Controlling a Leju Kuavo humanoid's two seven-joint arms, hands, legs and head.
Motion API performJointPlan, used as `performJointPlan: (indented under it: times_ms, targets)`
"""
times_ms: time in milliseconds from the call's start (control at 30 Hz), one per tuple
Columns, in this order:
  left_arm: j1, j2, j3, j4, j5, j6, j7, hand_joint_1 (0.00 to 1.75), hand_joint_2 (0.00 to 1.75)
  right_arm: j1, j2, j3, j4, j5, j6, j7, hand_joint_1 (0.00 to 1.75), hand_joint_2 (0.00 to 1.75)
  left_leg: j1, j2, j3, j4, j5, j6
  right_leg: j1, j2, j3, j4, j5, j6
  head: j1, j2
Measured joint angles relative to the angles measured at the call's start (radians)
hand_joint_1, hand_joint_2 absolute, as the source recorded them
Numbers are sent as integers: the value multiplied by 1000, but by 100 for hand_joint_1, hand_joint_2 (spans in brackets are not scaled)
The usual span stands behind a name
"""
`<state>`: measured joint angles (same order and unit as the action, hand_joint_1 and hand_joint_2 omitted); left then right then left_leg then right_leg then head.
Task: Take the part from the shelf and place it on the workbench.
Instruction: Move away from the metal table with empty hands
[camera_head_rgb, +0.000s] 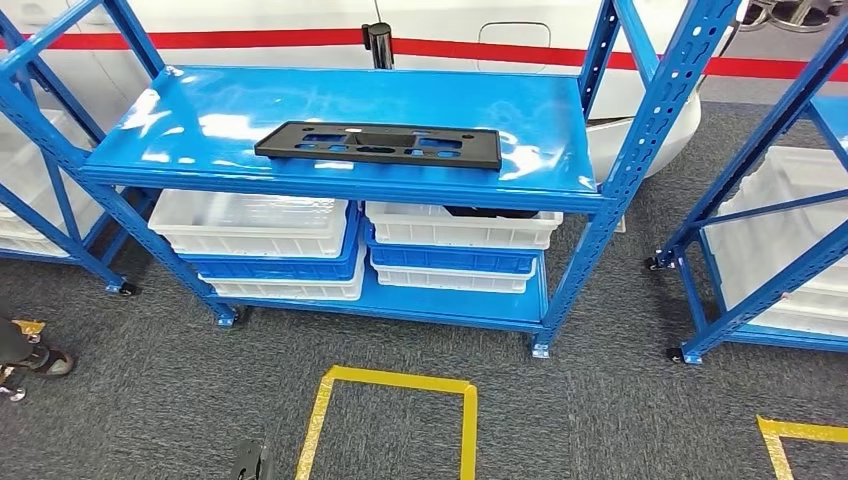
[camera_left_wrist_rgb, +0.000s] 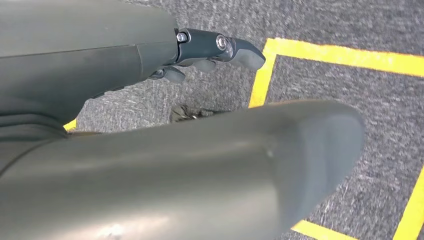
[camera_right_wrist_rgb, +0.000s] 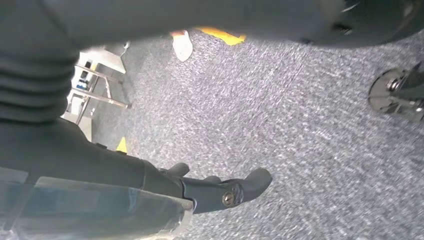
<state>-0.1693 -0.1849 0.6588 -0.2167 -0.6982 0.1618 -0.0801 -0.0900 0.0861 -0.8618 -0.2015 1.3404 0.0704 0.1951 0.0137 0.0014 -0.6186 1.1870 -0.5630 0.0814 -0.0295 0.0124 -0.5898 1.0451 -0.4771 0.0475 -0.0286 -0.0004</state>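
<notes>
A flat black slotted part (camera_head_rgb: 380, 145) lies on the blue shelf's (camera_head_rgb: 200, 110) top deck, no legible writing on it. The left robot hand (camera_left_wrist_rgb: 210, 55) and right robot hand (camera_right_wrist_rgb: 220, 190) hang over grey carpet, fingers apart, holding nothing.

One black part (camera_head_rgb: 378, 145) lies on the top shelf (camera_head_rgb: 200, 110) of the blue rack (camera_head_rgb: 640, 150). Below it stand two stacks of bins: three on one side, white (camera_head_rgb: 250, 222), blue (camera_head_rgb: 270, 267), white (camera_head_rgb: 290, 290), and three on the other, also white (camera_head_rgb: 460, 226), blue (camera_head_rgb: 450, 260), white. Two yellow tape outlines (camera_head_rgb: 390, 380) mark the carpet.
</notes>
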Motion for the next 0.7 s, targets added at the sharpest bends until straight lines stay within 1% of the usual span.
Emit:
performJointPlan:
  times_ms: [33,67,100,133,167,200,233,267,300,367,533,700]
  targets:
    - [0,2,0,0,2,1,0,0,0,0,2,0,0,2,-2,3,0,175,-13,-5,24,-57,30,25,7,3,2,-3,1,-1,4,0]
    - [-1,3,1,0,5,3,-1,0,0,-1,3,0,0,3,-5,6,0,175,-24,-9,42,-102,52,39,11,4,4,-5,1,-8,7,0]
    - [-1,2,1,0,8,5,-2,0,0,-1,3,0,0,3,-7,8,0,175,-31,-11,51,-127,60,29,14,5,4,-8,1,-19,9,0]
    - [0,1,2,1,11,6,-3,0,0,-1,2,0,0,2,-10,11,0,175,-32,-10,54,-136,63,-4,19,5,3,-9,1,-29,11,0]
    - [0,-1,2,1,13,7,-4,0,0,-1,-1,0,0,2,-11,14,0,175,-32,-11,56,-145,67,-35,18,5,2,-10,1,-39,10,0]
    - [0,-2,3,1,15,8,-5,0,0,-1,-3,0,-1,3,-12,18,0,175,-31,-10,57,-147,66,-58,17,4,2,-11,2,-42,9,0]
    - [0,-2,4,1,17,8,-6,0,0,-1,-5,0,-1,5,-12,21,0,175,-31,-10,57,-147,67,-65,15,4,2,-13,3,-41,10,0]
    - [1,-3,6,1,19,9,-6,0,44,-1,-7,0,-1,8,-13,24,0,175,-31,-11,57,-147,68,-58,15,4,4,-15,4,-40,10,0]
    - [1,-4,8,1,21,9,-7,0,87,-1,-9,0,-1,9,-14,26,0,175,-31,-11,57,-148,68,-55,14,4,6,-17,5,-38,10,0]
    - [1,-6,11,1,24,11,-8,0,175,-1,-12,0,-1,11,-16,31,0,175,-31,-11,57,-148,69,-54,14,4,8,-22,8,-35,11,0]
    - [1,-8,17,1,28,17,-8,0,175,0,-14,0,-1,12,-17,40,0,175,-34,-11,56,-148,72,-49,14,4,12,-29,13,-27,10,0]
    - [1,-8,21,1,28,17,-8,0,175,-1,-14,0,-1,12,-17,44,0,175,-36,-11,55,-148,73,-46,14,4,13,-34,15,-23,11,0]
